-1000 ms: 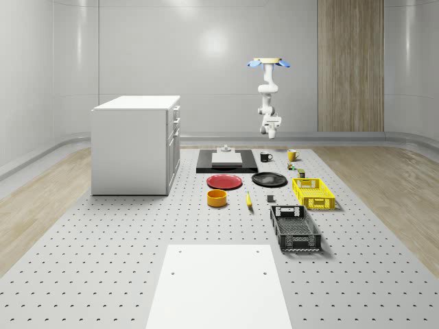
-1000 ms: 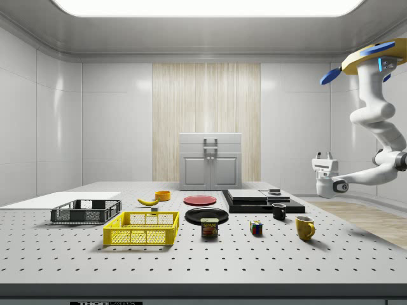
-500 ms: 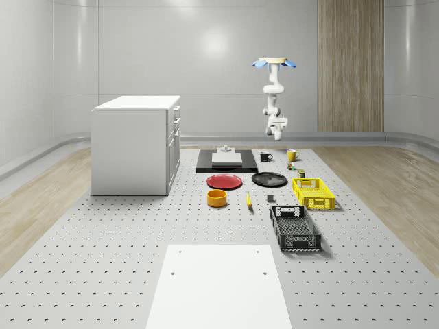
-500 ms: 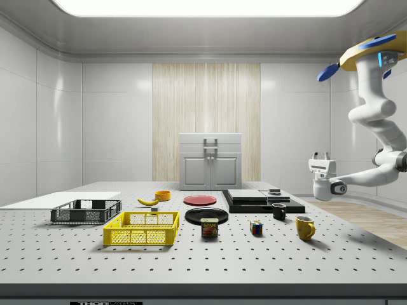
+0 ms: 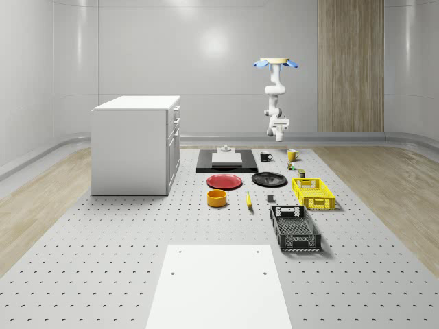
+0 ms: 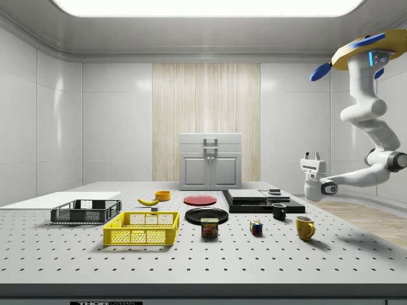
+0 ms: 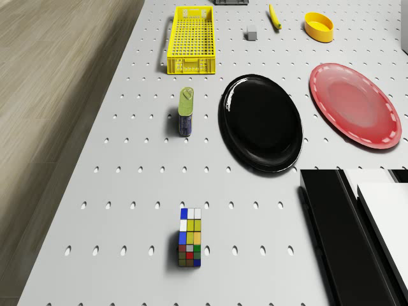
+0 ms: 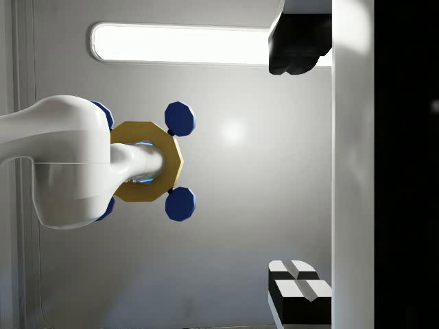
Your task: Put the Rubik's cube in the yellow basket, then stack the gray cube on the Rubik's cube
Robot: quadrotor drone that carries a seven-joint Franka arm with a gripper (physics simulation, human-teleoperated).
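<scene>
The Rubik's cube (image 7: 190,237) (image 6: 256,227) stands on the table near the far end, between a can and a yellow mug. The yellow basket (image 7: 190,60) (image 6: 142,237) (image 5: 313,201) lies further along the table and holds nothing. The small gray cube (image 7: 252,34) (image 5: 271,199) rests on the table beside the basket. The drone (image 6: 356,54) (image 5: 274,63) hovers high over the table's far end. Its arm hangs down and bends so that my gripper (image 6: 311,155) (image 8: 298,168) points upward, open and holding nothing, well above the Rubik's cube and off to the side view's right.
Near the Rubik's cube are a can (image 7: 185,111), a black plate (image 7: 261,121), a red plate (image 7: 354,104) and a black slab (image 7: 331,236). A yellow mug (image 6: 304,227) and a black mug (image 6: 278,211) stand under the arm. A black basket (image 5: 295,227) and a white cabinet (image 5: 136,142) stand further off.
The drone and arm have drifted toward the side view's left, and the gripper has stayed at about the same height. The things on the table have not moved.
</scene>
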